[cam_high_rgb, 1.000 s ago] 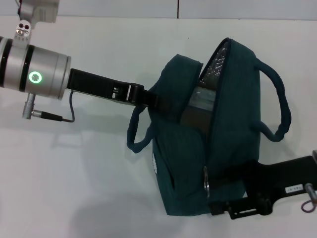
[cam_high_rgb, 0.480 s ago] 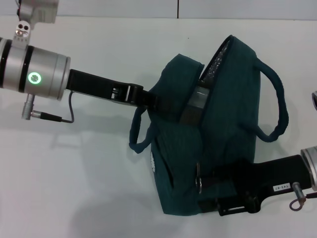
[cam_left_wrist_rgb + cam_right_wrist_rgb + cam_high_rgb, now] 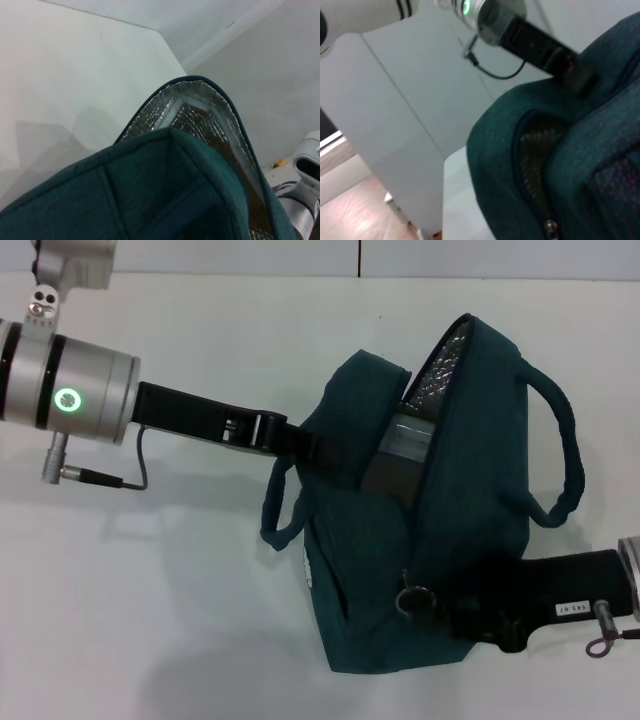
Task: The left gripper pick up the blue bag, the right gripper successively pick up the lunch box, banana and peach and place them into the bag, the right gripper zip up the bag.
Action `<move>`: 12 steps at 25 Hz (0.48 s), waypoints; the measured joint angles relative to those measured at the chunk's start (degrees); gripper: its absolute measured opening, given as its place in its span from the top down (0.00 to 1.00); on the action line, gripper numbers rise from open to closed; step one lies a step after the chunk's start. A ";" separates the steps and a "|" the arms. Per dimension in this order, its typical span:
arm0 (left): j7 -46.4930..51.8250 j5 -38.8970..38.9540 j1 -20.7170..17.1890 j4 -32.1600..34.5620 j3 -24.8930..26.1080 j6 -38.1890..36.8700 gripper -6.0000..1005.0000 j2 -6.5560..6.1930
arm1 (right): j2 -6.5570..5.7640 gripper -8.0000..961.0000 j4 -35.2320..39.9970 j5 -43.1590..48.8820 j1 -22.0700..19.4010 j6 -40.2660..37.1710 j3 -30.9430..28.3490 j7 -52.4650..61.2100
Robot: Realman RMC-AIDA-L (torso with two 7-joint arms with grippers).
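The left end effector (image 3: pixel 300 440) pinches the bag (image 3: pixel 470 540) rim, bracing it on the surface (image 3: pixel 150 590) while the right end effector (image 3: pixel 440 602) is closing on the zipper pull (image 3: pixel 413 600) at the near end.

Head camera steeply down over the worktop (image 3: pixel 200 620); both wrist cameras close against the shared bag (image 3: pixel 470 490).

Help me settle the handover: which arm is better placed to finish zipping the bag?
Right. The right gripper sits at the zipper pull on the blue bag; the left gripper holds the bag's far side.
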State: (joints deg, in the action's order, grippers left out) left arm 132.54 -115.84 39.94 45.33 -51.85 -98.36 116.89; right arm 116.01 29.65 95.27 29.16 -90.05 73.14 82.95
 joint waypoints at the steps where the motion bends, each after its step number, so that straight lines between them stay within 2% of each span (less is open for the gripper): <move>1: 0.00 0.00 -0.02 -0.04 0.00 0.00 0.95 -0.02 | 0.00 0.61 0.00 -0.30 -0.13 0.10 0.00 -0.03; 3: 0.00 0.00 -0.06 -0.08 0.00 0.00 0.95 -0.07 | 0.00 0.72 0.01 -0.76 -0.46 0.21 0.00 -0.10; 12: 0.00 0.00 -0.24 -0.19 0.00 -0.09 0.95 0.00 | 0.14 0.90 -0.04 -2.07 -1.34 0.22 0.31 -0.32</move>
State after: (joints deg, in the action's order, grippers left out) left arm 132.54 -115.84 39.70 45.14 -51.86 -98.44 116.89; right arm 116.15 29.62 93.20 27.83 -89.83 73.45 82.63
